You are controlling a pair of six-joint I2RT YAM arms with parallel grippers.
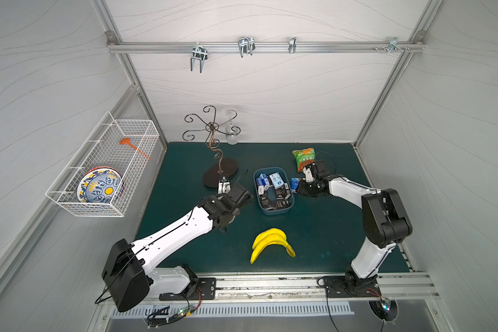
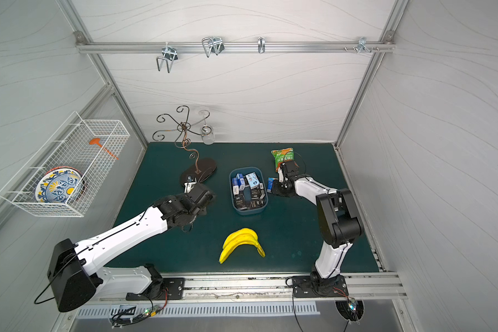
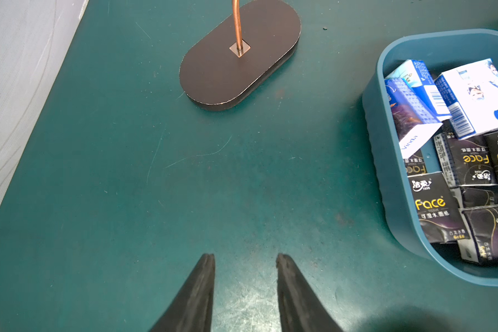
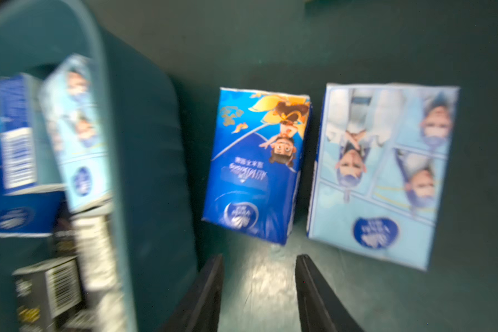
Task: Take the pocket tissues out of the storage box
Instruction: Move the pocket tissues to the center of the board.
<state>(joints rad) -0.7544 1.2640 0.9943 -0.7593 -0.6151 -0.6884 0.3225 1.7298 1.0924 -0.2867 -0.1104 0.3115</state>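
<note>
We reckon we're early in the emptying job. The storage box (image 1: 274, 213) sits mid-bench, and most of the pocket tissues (image 1: 273, 188) are in it. It's a jumble, with black packs at the near end and a few blue-and-white ones at the far end. Two are already out: a dark blue pack (image 4: 256, 166) and a light blue pack (image 4: 383, 172). They lie flat side by side on the bench (image 1: 328, 235), just right of the box and nearer than the snack bag (image 1: 303, 158).

The right pincer (image 4: 259, 255) is low beside those two and released, with only bare bench between its jaws. To us that looks like the drop-off end of a cycle. The left pincer (image 3: 245, 255) hangs over bare bench left of the box, on the near side of the stand base (image 3: 239, 57). Its tips stand apart too and hold nothing.

Next up, as we see it, one arm has to reach over the rim and pick another pack. The blue ones at the far end stick up and look like the easiest grab. The black ones lie packed tight, so we'd come down on an exposed edge. We'd also avoid nudging the box or the two packs outside it.
</note>
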